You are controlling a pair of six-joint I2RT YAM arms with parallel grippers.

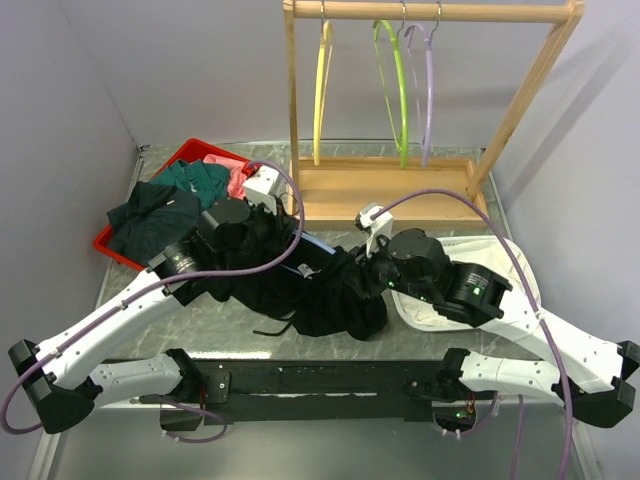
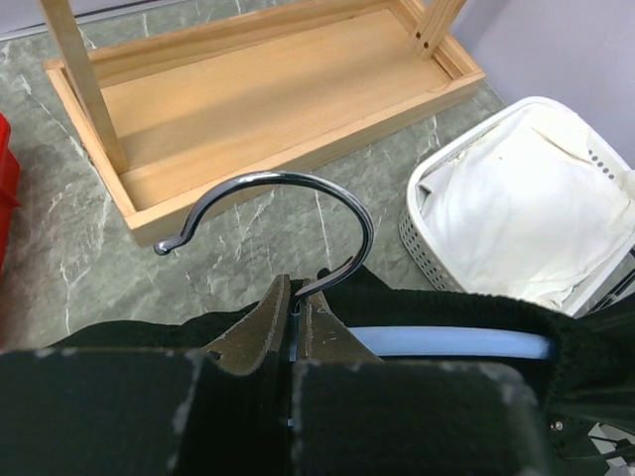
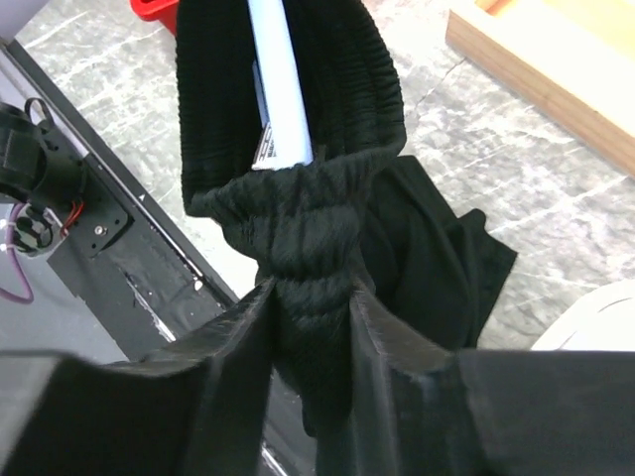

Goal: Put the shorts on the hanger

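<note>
The black shorts (image 1: 310, 290) are held up bunched above the table between my two arms, draped over the light-blue hanger (image 1: 318, 243). In the left wrist view my left gripper (image 2: 296, 297) is shut on the hanger's neck just below its metal hook (image 2: 288, 188), and the blue bar (image 2: 446, 343) runs right under the black waistband. In the right wrist view my right gripper (image 3: 313, 297) is shut on a gathered, ribbed bunch of the shorts (image 3: 317, 248), with the blue hanger bar (image 3: 278, 109) running through the waistband beyond it.
A wooden rack (image 1: 400, 190) stands at the back with yellow (image 1: 322, 90), green (image 1: 395, 90) and lilac (image 1: 428, 90) hangers. A red bin (image 1: 185, 155) with dark green clothes (image 1: 160, 210) is at the left. A white basket (image 1: 500, 270) is under my right arm.
</note>
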